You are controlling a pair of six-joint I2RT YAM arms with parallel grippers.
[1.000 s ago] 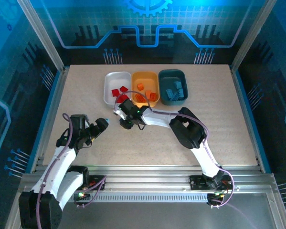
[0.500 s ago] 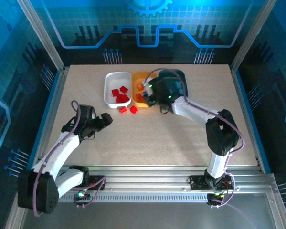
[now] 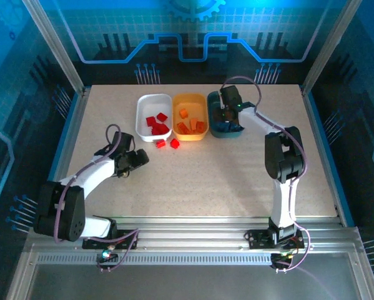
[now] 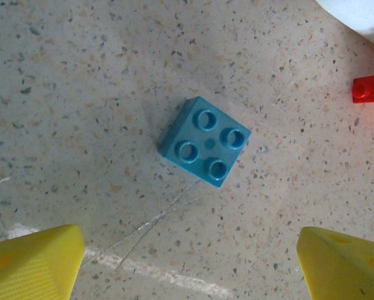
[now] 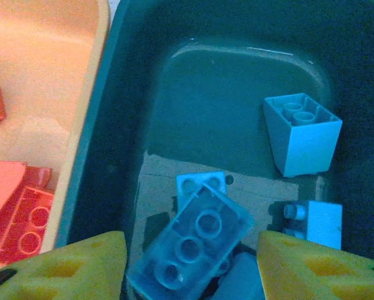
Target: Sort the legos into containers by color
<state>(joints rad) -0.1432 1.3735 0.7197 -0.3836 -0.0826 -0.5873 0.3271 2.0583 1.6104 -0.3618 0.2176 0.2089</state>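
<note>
Centring the left claw (image 4: 190,259) over the teal-blue two-by-two brick (image 4: 205,142) looks the step in hand: it lies studs up on the speckled surface (image 4: 80,94), turned diagonally between yellow fingers (image 4: 37,259) standing wide apart. Twisting the wrist to square the fingers against two flat sides before descending should stop it skidding. The right claw (image 5: 190,262) hangs over the dark teal tray (image 5: 130,94), jaws apart, a light blue brick (image 5: 196,240) lying loose beneath. Two red bricks (image 3: 161,144) wait beside the white tray (image 3: 148,105).
</note>
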